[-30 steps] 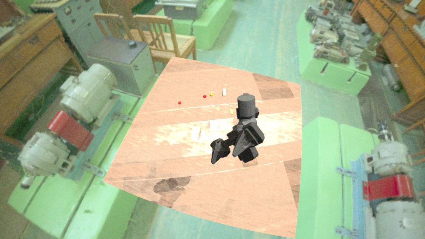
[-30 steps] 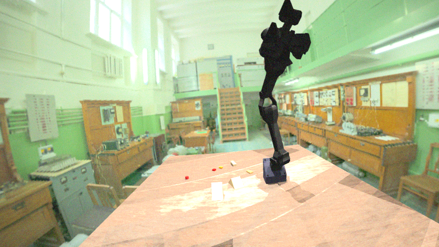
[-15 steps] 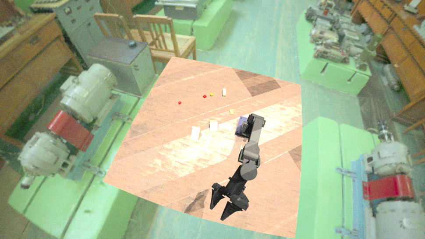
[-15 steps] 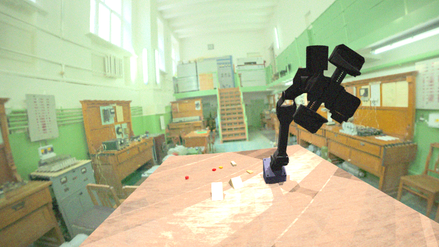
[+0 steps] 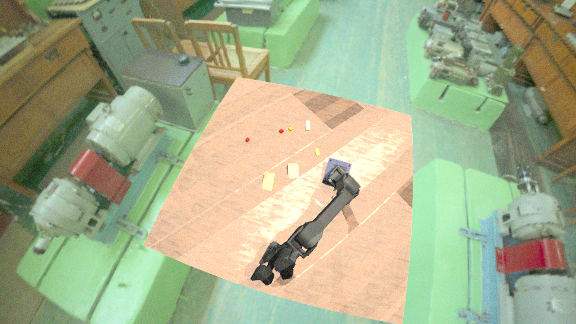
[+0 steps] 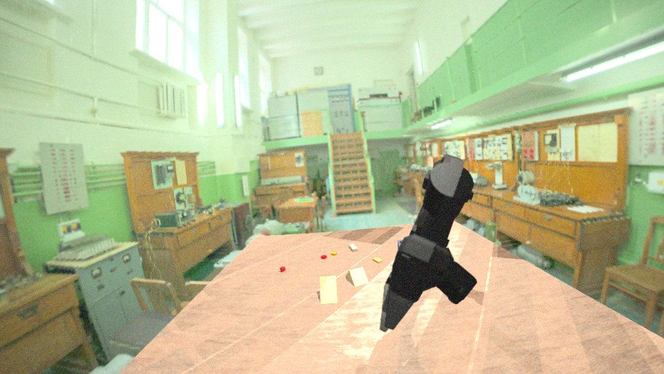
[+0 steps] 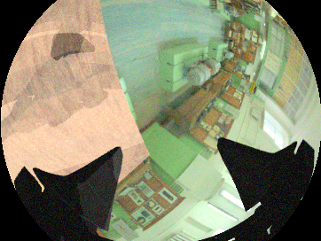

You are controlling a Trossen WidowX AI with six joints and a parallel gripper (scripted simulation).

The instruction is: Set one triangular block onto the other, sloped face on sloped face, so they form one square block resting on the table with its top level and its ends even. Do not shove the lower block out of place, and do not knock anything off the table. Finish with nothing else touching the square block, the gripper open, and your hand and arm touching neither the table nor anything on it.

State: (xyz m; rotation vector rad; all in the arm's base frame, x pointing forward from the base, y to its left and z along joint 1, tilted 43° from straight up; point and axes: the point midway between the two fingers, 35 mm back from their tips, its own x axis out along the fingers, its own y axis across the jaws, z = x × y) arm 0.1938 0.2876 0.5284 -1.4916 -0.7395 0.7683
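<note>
Two pale yellow triangular blocks lie apart on the table. The left block (image 5: 268,181) (image 6: 328,290) shows a broad rectangular face, with a thin shaded side in the exterior view. The right block (image 5: 293,170) (image 6: 356,277) sits slightly farther back and shows a triangular end in the exterior view. My gripper (image 7: 172,148) is open, with nothing between its fingers. In the top view it is at the lower-left end of the arm (image 5: 332,209), near the table's front edge in the picture and well away from both blocks. Neither block shows in the wrist view.
Behind the blocks are a small red block (image 5: 281,131) (image 6: 324,257), another red one (image 5: 247,139) (image 6: 282,268), a small yellow block (image 5: 290,129) (image 6: 333,253), a yellow slab (image 5: 317,152) (image 6: 377,259) and a cream block (image 5: 307,125) (image 6: 352,247). The arm's blue base plate (image 5: 333,161) is right of them.
</note>
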